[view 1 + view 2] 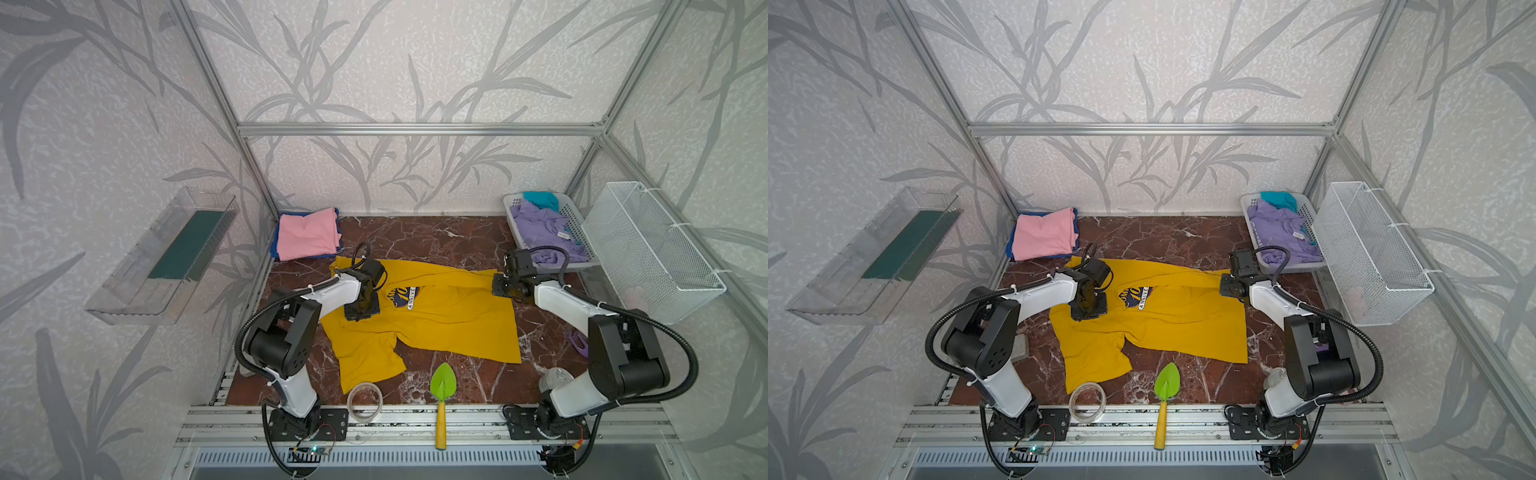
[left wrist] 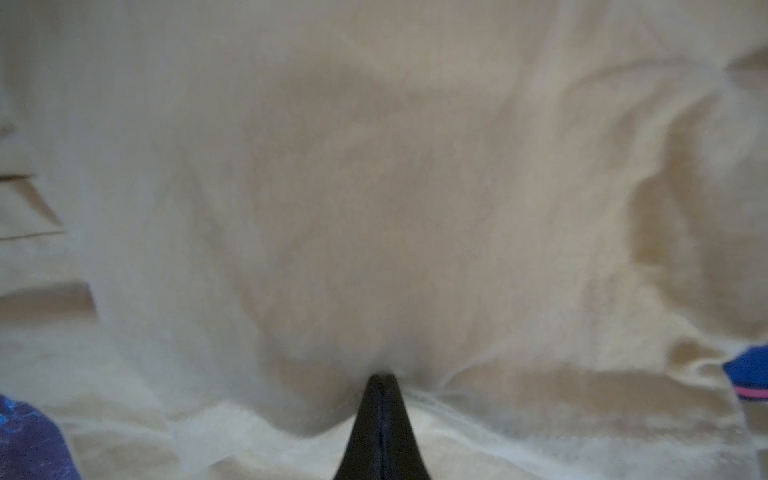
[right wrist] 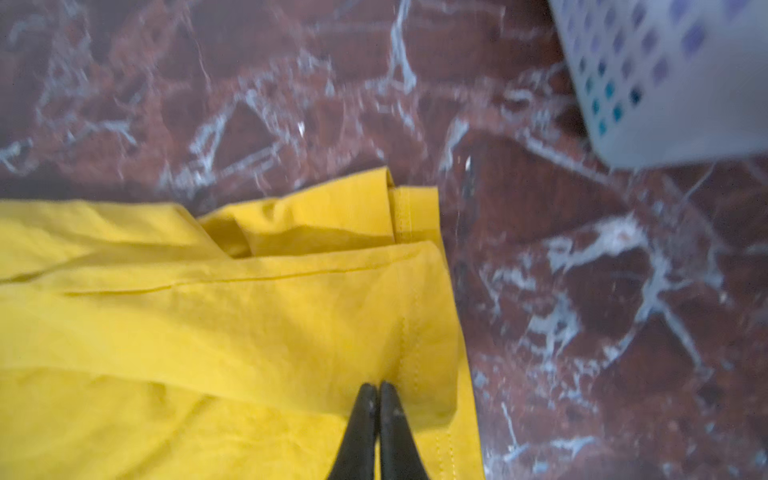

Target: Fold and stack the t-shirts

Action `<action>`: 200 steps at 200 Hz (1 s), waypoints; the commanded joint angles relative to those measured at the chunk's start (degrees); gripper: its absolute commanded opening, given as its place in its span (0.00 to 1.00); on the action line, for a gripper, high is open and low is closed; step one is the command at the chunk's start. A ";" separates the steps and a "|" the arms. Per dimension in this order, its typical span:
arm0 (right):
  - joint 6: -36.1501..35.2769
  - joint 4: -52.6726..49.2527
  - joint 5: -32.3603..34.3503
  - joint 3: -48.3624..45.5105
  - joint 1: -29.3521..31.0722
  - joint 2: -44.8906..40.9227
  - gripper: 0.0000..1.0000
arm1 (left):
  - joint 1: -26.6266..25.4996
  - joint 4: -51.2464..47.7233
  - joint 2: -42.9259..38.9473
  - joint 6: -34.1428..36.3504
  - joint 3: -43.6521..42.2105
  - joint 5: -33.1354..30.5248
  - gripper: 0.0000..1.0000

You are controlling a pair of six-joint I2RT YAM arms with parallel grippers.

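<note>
Now, tee [image 1: 449, 320]: centre of table [image 1: 415, 237], long axis left–right.
Left claw [image 2: 381, 380]: clenched, pinching tee's left part.
Right claw [image 3: 377, 388]: nearly closed, seemingly nipping tee's far right corner.
Fold: probably toward front edge, one arm at each end.

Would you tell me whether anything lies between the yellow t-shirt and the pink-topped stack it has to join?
Nothing visible does: only bare marble tabletop separates the yellow t-shirt from the stack.
</note>
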 commanded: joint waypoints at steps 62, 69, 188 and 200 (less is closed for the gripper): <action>5.03 1.40 0.29 -3.19 -0.06 -7.47 0.42 | 0.59 -3.69 -4.87 -0.95 -0.13 -2.70 0.00; 4.53 0.80 -0.46 -1.41 -0.07 -6.61 0.42 | 0.59 -4.02 -5.13 -0.97 0.81 -2.99 0.00; -6.39 -11.42 -4.86 34.14 14.78 25.87 0.47 | -2.86 -4.00 3.67 2.17 15.33 -0.84 0.43; -6.66 -13.09 -4.84 36.55 14.95 28.03 0.42 | -3.81 -3.34 5.27 3.05 17.42 -0.67 0.44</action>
